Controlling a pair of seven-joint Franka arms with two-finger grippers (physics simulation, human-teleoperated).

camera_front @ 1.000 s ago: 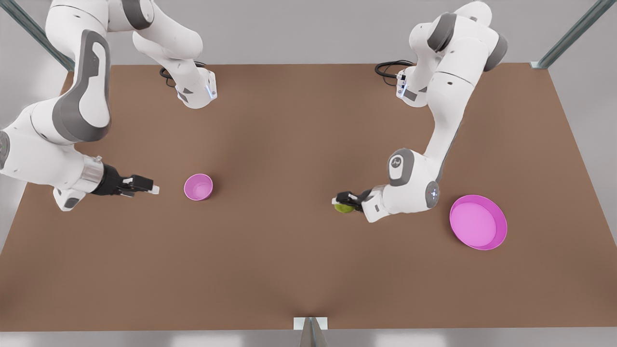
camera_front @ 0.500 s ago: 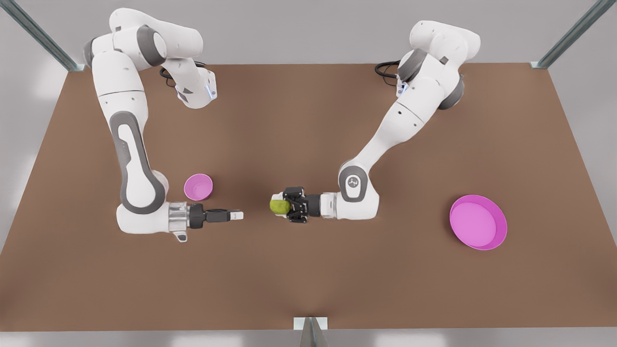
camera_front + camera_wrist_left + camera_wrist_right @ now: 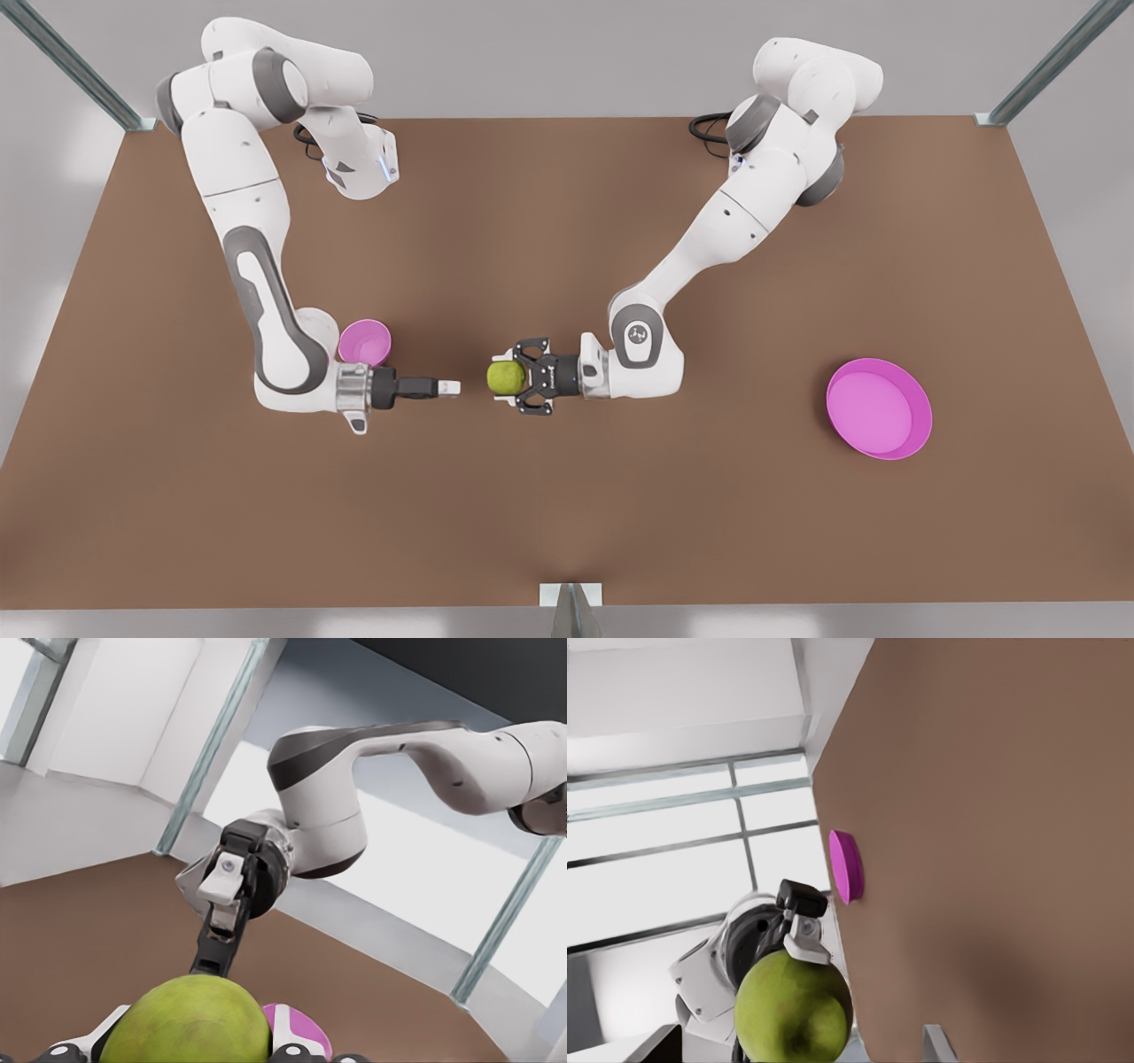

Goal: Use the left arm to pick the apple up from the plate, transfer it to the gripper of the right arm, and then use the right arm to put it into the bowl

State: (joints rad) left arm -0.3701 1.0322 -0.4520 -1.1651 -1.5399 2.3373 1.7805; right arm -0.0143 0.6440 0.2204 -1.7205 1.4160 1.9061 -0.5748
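Observation:
The yellow-green apple [image 3: 506, 377] hangs above the middle of the table, with my left gripper [image 3: 501, 378] shut on it, coming from the front view's right. In the left wrist view the apple [image 3: 197, 1023] sits between that gripper's fingers [image 3: 288, 1032]. My right gripper [image 3: 450, 387] points at the apple from the front view's left, a small gap away, and is open. Its fingertips [image 3: 939, 1041] stand wide apart, short of the apple [image 3: 794, 1007]. The small pink bowl [image 3: 365, 342] sits just behind the right wrist. The wide pink plate [image 3: 879, 408] lies bare at the front view's right.
The brown table [image 3: 567, 496] carries only the bowl and plate. Both arm bases [image 3: 359, 168] stand at its far edge, with cables beside them. Metal frame posts [image 3: 1045, 66] rise at the far corners, and a bracket [image 3: 571, 602] sits at the near edge.
The left gripper has carried the apple toward the front view's left and turned. The right gripper has swung in from the table's left edge, narrowing the gap to the apple.

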